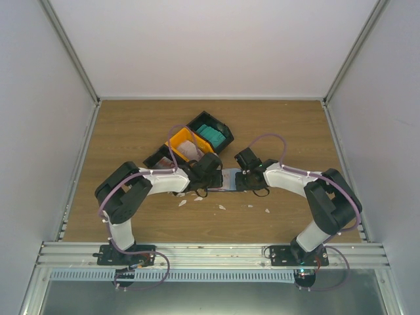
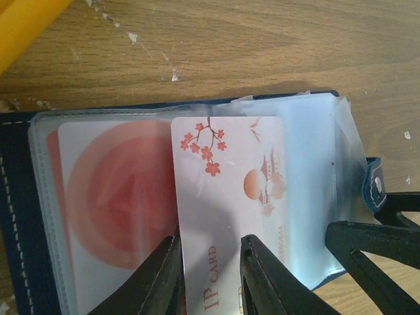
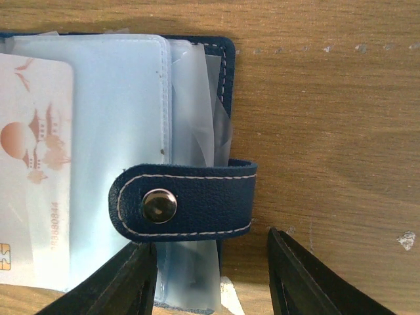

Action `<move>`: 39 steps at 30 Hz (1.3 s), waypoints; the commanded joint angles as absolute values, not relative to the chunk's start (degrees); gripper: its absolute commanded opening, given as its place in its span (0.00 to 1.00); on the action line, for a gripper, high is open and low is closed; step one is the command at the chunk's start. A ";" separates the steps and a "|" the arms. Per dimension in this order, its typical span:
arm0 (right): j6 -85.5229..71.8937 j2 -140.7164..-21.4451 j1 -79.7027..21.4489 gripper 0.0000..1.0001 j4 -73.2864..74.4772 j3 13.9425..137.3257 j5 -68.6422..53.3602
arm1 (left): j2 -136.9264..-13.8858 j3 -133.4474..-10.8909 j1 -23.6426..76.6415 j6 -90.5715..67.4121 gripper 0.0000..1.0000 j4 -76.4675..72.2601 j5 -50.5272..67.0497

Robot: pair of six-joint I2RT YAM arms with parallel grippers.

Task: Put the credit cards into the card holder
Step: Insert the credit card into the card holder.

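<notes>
Plainly — "IP CARD" on the white credit card (image 2: 226, 190)

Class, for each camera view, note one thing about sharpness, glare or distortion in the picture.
Top external: evenly lit but soft, walls splay outward, the card holder tiny. Left wrist: the credit card print is crisp, clear sleeves look milky, jaws blur near the bottom. Right wrist: snap stud glints, stitching sharp, dark jaws soft.

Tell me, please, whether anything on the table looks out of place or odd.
Small white scraps litter the wood near the card holder, and its clear sleeves look crumpled and splayed beside the snap tab.
</notes>
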State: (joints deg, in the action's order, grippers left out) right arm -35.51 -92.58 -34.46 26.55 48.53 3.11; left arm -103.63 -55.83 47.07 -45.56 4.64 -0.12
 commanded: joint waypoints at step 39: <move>-39.55 -83.85 -34.10 0.53 24.78 44.43 1.30 | -109.10 -59.85 50.01 -40.06 0.23 4.48 6.55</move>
